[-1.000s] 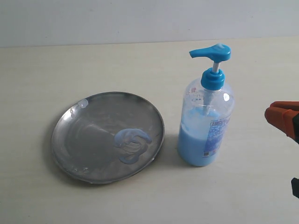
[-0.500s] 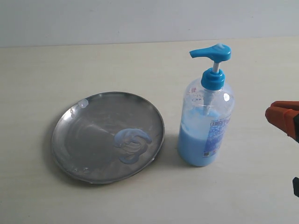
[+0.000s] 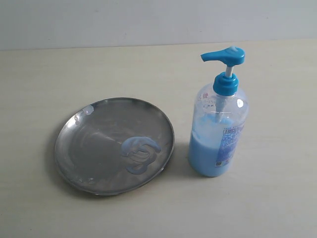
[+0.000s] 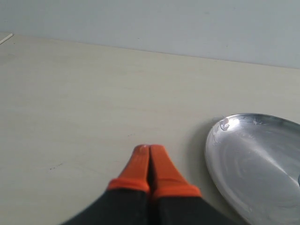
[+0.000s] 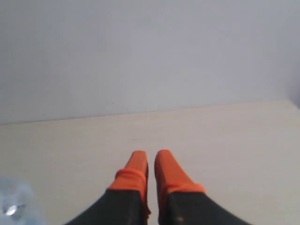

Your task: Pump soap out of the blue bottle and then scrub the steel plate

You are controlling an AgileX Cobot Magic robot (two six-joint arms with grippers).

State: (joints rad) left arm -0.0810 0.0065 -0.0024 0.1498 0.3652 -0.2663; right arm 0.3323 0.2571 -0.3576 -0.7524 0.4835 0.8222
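The steel plate (image 3: 94, 144) lies on the table at the left, with a smear of light blue soap (image 3: 141, 152) near its right rim. To its right the blue bottle (image 3: 218, 136) stands upright, its pump head (image 3: 225, 56) raised and light blue soap filling its lower part. Neither gripper shows in the exterior view. In the left wrist view my left gripper (image 4: 149, 148) is shut, orange fingers pressed together and empty, well above the table, with the plate off to the right. My right gripper (image 5: 151, 154) is shut on nothing, a thin slit between its fingers, over bare table.
A pale wall runs along the table's far edge (image 3: 148, 47). A clear blurred bit of the bottle (image 5: 14, 206) shows at the corner of the right wrist view. A small white blob (image 3: 88, 110) sits on the plate's far left rim.
The right gripper's orange fingers, seen at the right edge of the exterior view earlier, have withdrawn out of that view. Plate, soap and bottle have not moved.
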